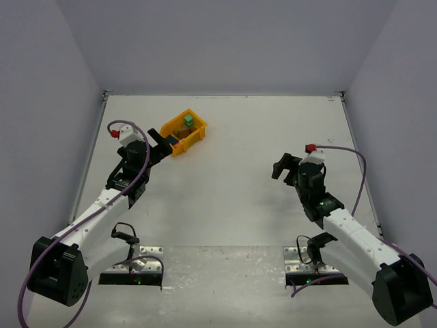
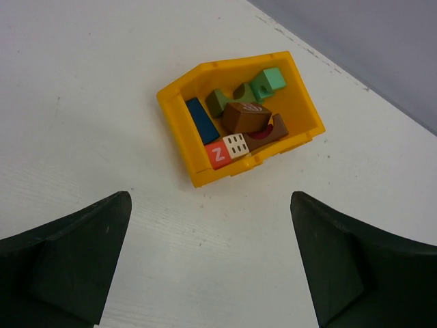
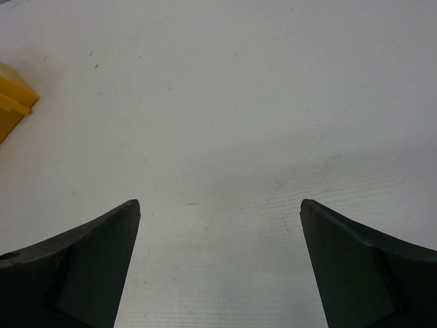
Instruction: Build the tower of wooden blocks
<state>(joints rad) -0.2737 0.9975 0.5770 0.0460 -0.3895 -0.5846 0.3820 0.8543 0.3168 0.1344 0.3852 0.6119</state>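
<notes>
Left gripper [image 2: 210,199] and right gripper [image 3: 220,203] hang spread wide and empty above the table [image 3: 239,102].

One yellow bin [image 2: 232,169], about seven wood blocks [image 2: 246,116] inside, and two grippers [image 1: 162,145] [image 1: 280,167].

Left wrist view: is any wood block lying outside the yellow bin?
No, the wood blocks all lie inside the yellow bin.

Bright even overhead light, soft shadows, pics sharp
</notes>
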